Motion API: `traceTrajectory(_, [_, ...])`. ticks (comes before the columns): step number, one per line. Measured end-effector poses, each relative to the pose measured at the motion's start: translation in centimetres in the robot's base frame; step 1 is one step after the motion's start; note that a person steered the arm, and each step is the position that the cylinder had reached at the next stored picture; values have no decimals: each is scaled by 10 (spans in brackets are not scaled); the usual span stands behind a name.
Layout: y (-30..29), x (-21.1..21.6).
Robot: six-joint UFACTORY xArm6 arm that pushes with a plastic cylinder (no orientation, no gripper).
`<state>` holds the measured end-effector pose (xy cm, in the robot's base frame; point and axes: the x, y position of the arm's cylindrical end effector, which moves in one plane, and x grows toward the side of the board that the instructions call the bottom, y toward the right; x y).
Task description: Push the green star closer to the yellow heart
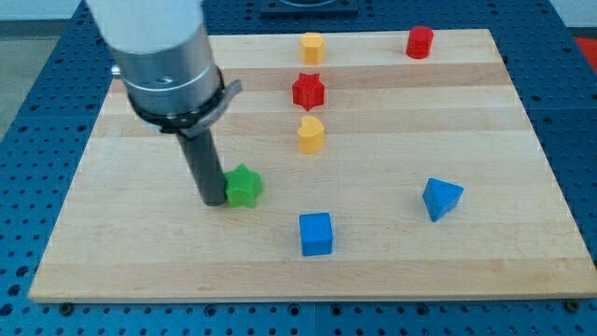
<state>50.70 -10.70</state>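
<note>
Nearest the camera lies the blue cube (pixel 315 233), clear of the work. No hand is fitted, so nothing opens or holds; my tip (pixel 214 200) stands on the worktop (pixel 140 261), touching the left side of the green star (pixel 244 187). That placement suits a push rightward and away, since the yellow heart (pixel 311 134) lies right of and beyond the star, near but apart. Farther off: red star (pixel 308 91), a second yellow block (pixel 312 46) (shape unclear), red block (pixel 420 42), blue wedge (pixel 440 198).
</note>
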Motion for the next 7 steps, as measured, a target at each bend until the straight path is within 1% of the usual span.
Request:
traceTrajectory(2, [45, 0])
traceTrajectory(4, [50, 0])
traceTrajectory(5, [62, 0])
traceTrajectory(6, [70, -10])
traceTrajectory(7, [70, -29])
